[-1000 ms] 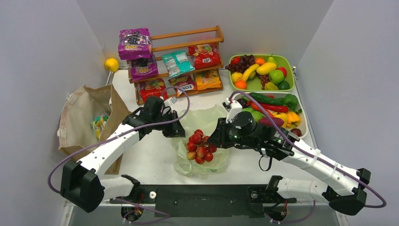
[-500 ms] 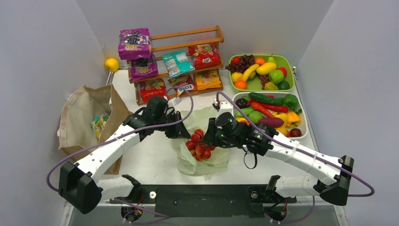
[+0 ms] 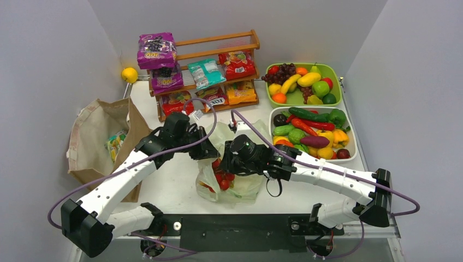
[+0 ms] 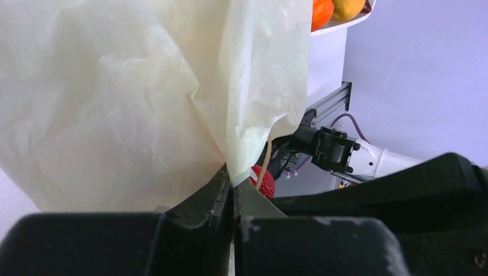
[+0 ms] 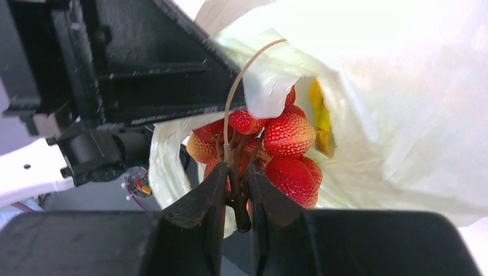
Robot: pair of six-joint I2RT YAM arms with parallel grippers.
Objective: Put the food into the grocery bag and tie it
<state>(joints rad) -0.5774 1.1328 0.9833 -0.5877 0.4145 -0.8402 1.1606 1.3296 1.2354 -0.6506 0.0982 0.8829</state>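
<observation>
Left gripper: clamped on grocery bag rim.
Right gripper: red bunch pinched by its stem, at the bag mouth.

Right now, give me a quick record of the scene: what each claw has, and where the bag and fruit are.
left claw: shut, pinching the grocery bag edge
right claw: shut on the strawberry bunch stem
strawberry bunch: at the bag's opening
grocery bag: between the arms, not tied
brown paper bag: table's left side
</observation>
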